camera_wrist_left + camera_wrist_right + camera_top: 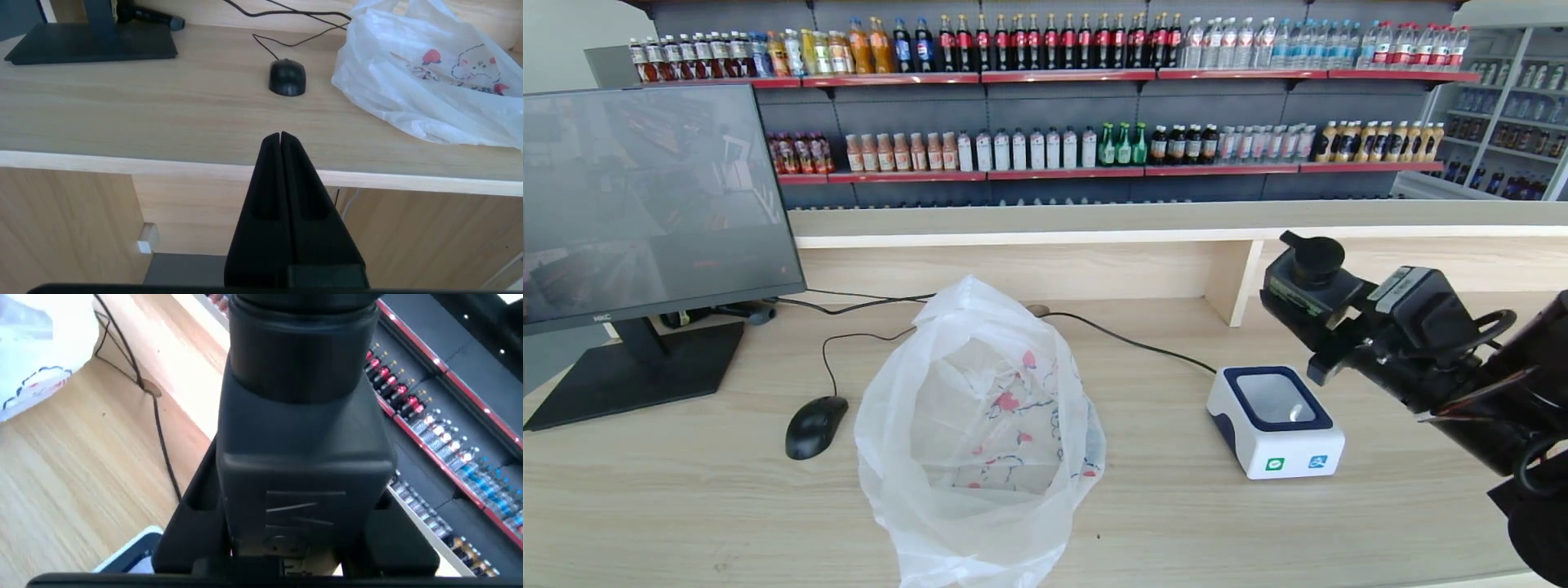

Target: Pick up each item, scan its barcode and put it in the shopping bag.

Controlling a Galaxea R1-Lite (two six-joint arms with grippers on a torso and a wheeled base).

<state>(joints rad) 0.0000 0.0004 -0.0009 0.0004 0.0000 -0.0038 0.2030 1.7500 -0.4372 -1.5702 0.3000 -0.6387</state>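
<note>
One bottle (1308,269) is sitting clamped in the right gripper (1327,331); probably needing lowering toward the scanner (1274,420) beneath; left gripper (281,147) pinched together.

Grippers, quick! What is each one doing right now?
Left gripper: closed, holding nothing.
Right gripper: closed on a black bottle.

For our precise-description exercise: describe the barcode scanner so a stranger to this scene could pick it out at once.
Find the long wooden counter in front of the drink shelves. Right of the white shopping bag on it sits the barcode scanner. It is the only small white box there, with a blue-framed window on top, unlike the black mouse left of the bag.
</note>
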